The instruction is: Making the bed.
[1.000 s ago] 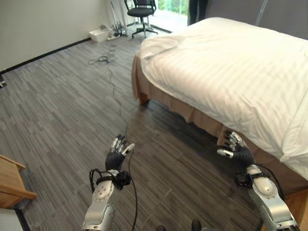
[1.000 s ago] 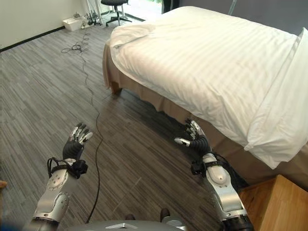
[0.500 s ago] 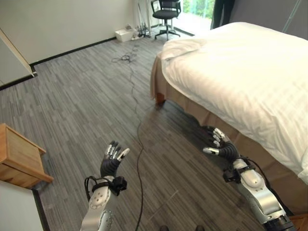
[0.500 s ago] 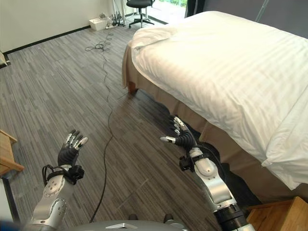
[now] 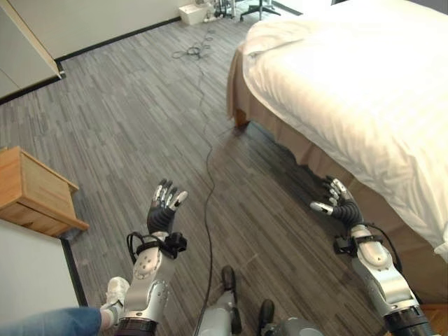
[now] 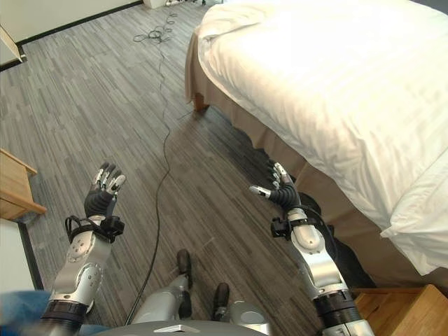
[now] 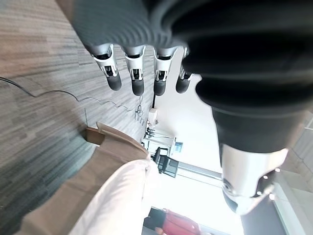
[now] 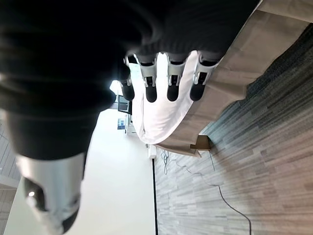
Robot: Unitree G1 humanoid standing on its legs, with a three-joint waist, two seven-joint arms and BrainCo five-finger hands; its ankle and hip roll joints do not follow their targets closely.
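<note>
We see the bed [image 5: 364, 91] filling the upper right of the frame, its white duvet [image 6: 329, 84] spread over it above a tan bed skirt [image 5: 308, 150]. Our left hand [image 5: 162, 210] hangs over the grey floor [image 5: 126, 105] at lower left, fingers straight and spread, holding nothing. Our right hand [image 5: 337, 206] sits at lower right, near the skirt but apart from it, fingers relaxed and empty. A wooden nightstand [image 5: 35, 189] stands at left.
</note>
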